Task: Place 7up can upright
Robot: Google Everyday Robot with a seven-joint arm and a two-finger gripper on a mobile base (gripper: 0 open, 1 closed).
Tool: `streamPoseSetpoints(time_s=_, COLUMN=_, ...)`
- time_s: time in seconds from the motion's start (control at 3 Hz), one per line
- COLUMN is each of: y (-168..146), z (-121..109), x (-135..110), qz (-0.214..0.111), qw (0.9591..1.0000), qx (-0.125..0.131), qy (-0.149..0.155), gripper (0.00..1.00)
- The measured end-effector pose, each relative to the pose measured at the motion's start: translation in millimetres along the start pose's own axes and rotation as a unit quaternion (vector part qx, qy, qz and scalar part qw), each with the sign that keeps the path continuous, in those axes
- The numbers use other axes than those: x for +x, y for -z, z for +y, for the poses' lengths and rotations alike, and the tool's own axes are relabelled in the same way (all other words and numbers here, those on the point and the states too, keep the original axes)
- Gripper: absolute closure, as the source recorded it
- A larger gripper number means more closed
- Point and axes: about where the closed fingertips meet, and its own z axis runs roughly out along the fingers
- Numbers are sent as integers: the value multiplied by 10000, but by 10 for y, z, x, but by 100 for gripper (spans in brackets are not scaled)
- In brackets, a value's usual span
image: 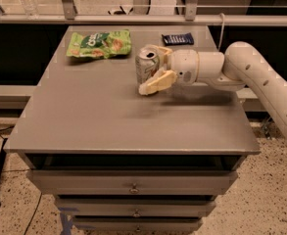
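Both jaws look spread, flanking the 7up can [146, 66], which stands upright on the table [104, 126]. I judge the gripper [150, 70] has just let go of it.

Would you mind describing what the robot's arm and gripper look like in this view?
The arm is a smooth, off-white tube with a row of small dark dots along its side, ending in a rounded white wrist housing. The gripper, at the 7up can near the back middle of the table, is pale yellowish-tan. No cables or lettering show on either.
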Motion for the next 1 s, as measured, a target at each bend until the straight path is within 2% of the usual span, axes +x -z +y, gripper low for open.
streamPoseSetpoints(time_s=0.33, y=26, z=3, x=-16, qz=157, qw=9999, qx=14, qy=61, gripper=0)
streamPoseSetpoints(time_s=1.0, y=268, z=25, x=-16, qz=667, qw=9975, qx=79, qy=231, gripper=0)
